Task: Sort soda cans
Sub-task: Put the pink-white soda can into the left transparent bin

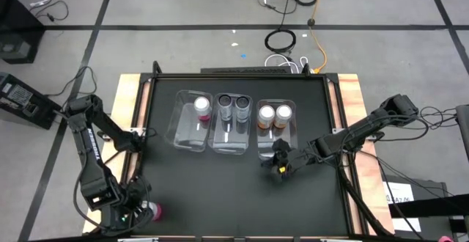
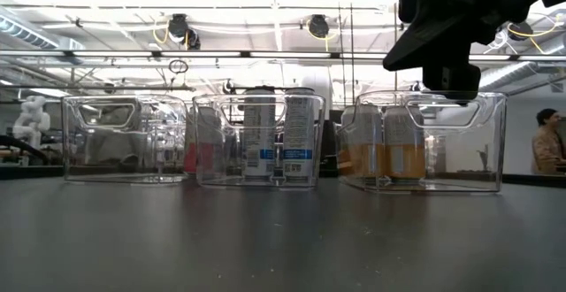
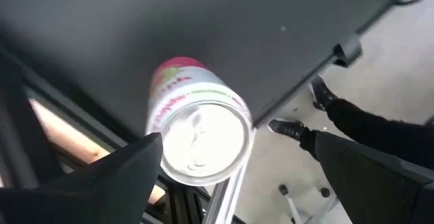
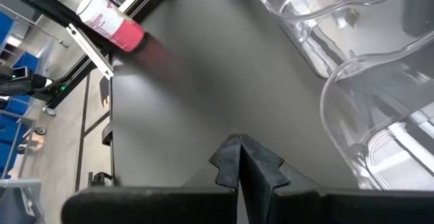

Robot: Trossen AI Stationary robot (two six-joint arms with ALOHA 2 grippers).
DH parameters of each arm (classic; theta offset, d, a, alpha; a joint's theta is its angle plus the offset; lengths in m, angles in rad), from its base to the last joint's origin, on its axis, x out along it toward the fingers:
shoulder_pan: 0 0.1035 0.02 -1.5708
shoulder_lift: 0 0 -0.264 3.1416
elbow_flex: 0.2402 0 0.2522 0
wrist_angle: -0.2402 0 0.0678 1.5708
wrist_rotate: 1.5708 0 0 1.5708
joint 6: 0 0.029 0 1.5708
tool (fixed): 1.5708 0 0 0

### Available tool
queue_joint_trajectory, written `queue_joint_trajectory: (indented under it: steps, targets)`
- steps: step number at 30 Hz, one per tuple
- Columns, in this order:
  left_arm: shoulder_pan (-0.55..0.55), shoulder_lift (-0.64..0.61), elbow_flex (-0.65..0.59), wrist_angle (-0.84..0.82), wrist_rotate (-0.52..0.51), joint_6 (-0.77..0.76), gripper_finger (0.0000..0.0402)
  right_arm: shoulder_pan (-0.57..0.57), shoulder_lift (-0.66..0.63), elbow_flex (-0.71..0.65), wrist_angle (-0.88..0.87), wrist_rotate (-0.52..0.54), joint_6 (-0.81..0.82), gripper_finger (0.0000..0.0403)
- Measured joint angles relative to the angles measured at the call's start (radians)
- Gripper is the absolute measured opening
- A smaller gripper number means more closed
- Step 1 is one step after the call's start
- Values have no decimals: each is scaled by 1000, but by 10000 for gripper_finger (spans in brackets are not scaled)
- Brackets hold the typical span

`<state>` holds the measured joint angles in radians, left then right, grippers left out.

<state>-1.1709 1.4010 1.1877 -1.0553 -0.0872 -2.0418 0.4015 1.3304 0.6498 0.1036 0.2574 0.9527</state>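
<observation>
Three clear bins stand in a row mid-table. The left bin [image 1: 190, 125] holds one upright pink can [image 1: 202, 108], the middle bin two dark cans [image 1: 233, 108], the right bin two orange cans [image 1: 274, 115]. A second pink can [image 1: 154, 210] stands upright at the table's near left corner, with its silver top [image 3: 201, 141] facing my left gripper [image 1: 139, 211]. That gripper is open, one finger on each side of the top. My right gripper [image 1: 281, 164] is shut and hangs above the table just in front of the right bin, touching nothing. My left gripper comes at the second pink can from above, nearly straight down, along the can's length. One finger [image 3: 125, 176] overlaps the rim of the can's top [image 3: 161, 149]; whether it touches I cannot tell. The other finger [image 3: 380, 176] stands well clear.
The second pink can is close to the table's left edge rail [image 3: 230, 183]. A person's legs and shoes [image 3: 352, 119] are on the floor beyond the table's near edge. Another person [image 2: 548, 142] shows in the room behind. Bare dark tabletop [image 1: 220, 191] spans the near half.
</observation>
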Motion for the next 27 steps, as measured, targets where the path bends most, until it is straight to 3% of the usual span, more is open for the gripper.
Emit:
queue_joint_trajectory:
  steps: [27]
  targets:
    - [0,38,3,-21,-20,-74,396,6,0,0,3,3,14,0]
